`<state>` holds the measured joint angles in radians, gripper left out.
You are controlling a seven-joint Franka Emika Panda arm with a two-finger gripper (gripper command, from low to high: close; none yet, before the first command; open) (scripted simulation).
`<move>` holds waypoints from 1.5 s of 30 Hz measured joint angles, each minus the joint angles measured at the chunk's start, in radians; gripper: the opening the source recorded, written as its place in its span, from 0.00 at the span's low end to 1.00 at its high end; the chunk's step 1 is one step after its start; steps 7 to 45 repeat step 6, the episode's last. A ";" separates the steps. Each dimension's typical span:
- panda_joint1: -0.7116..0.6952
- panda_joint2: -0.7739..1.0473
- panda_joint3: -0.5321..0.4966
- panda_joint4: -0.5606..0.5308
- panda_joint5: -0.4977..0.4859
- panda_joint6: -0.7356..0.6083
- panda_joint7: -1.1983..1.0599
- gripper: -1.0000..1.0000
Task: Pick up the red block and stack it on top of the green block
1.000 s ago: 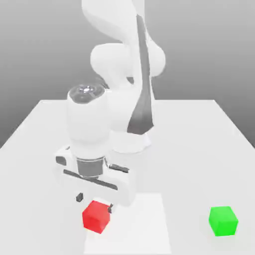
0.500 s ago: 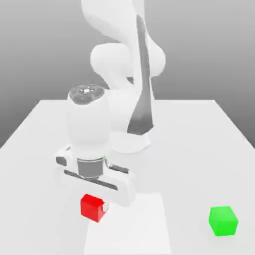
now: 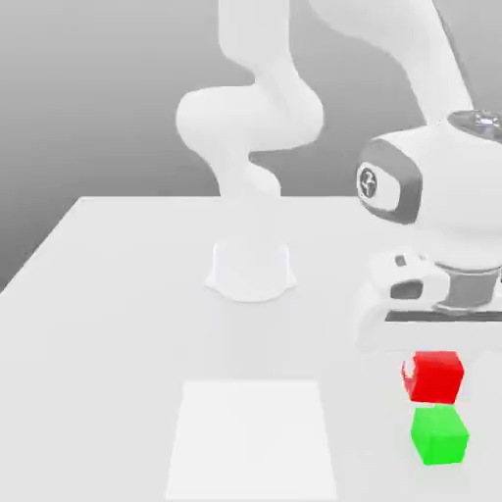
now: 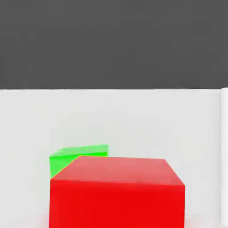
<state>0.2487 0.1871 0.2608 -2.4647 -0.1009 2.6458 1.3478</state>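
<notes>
Arm (image 3: 294, 108): white, smooth, rounded links; rising from a round base behind the green block, bending over and reaching down toward it.
Hand: pointing straight down, wrist body bulky and glossy white with a grey collar, sitting directly above the green block.
Gripper (image 3: 432, 376): clamping the red block, fingers closed against its sides.
Red block (image 3: 434, 376): small matte cube with flat faces and sharp edges; hanging in the grip just above the green block, with a thin gap seeming to show between them in the exterior view.
Green block (image 3: 438, 435): matching matte cube, resting on the table; peeking out behind the red block in the hand view.
Table (image 3: 118, 324): flat, pale, smooth; carrying a lighter square patch (image 3: 252, 439) beside the green block, toward the exterior view's left.
</notes>
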 joint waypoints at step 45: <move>0.024 0.096 -0.027 0.007 -0.060 0.084 0.046 1.00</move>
